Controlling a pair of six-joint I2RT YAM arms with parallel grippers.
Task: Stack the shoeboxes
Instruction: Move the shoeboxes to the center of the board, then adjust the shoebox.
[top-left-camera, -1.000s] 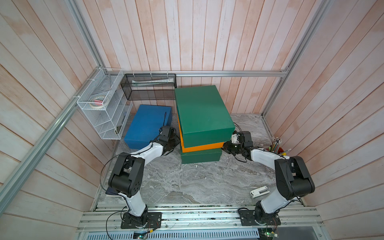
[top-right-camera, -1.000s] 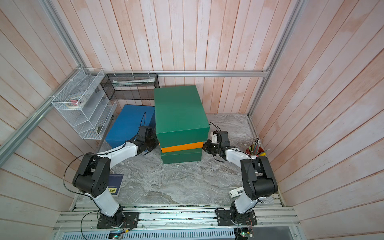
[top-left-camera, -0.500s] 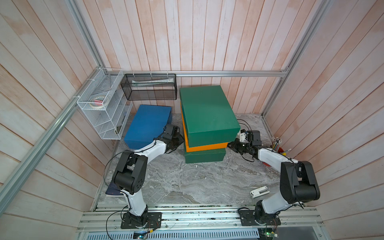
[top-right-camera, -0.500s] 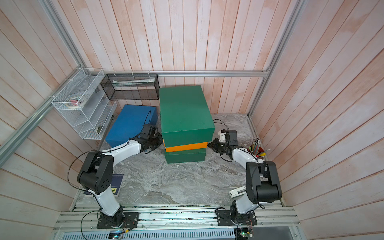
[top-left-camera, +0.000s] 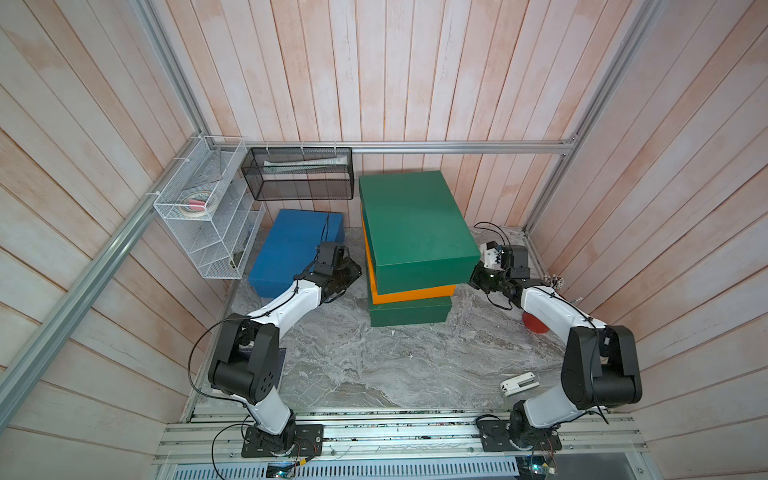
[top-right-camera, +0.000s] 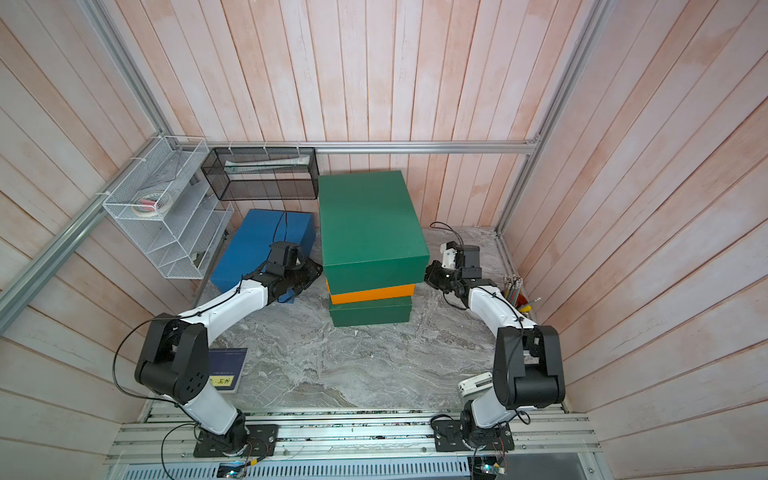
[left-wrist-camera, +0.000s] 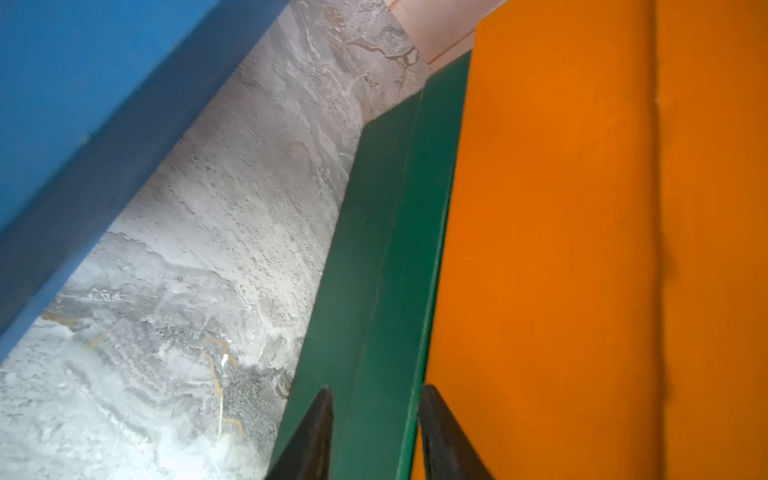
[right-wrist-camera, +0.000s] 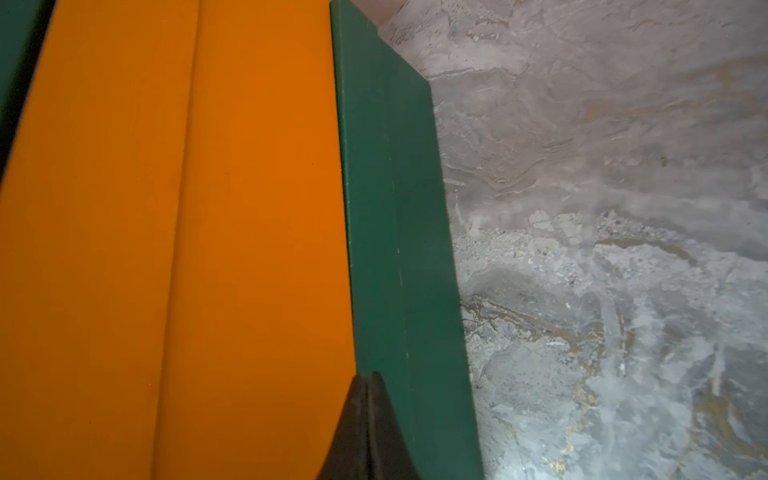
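Three shoeboxes stand stacked in both top views: a dark green one (top-left-camera: 409, 313) at the bottom, an orange one (top-left-camera: 411, 293) in the middle, a dark green one (top-left-camera: 415, 216) on top, sitting slightly askew. The blue shoebox (top-left-camera: 291, 245) lies alone on the table to the left. My left gripper (top-left-camera: 352, 272) is at the stack's left side; in the left wrist view its jaws (left-wrist-camera: 378, 390) stand a little apart, empty, facing the lower green box (left-wrist-camera: 386, 249). My right gripper (top-left-camera: 478, 278) is shut (right-wrist-camera: 368, 378) against the stack's right side, at the orange-green seam.
A black mesh basket (top-left-camera: 299, 174) and a white wire rack (top-left-camera: 208, 216) hang at the back left. A white stapler (top-left-camera: 519, 381) and a red object (top-left-camera: 534, 324) lie by the right arm, a book (top-right-camera: 226, 368) by the left arm's base, and pens (top-right-camera: 515, 286) at the right wall.
The whole stack has shifted a little to the right, and only the right gripper went across with it. The left jaws have parted slightly.
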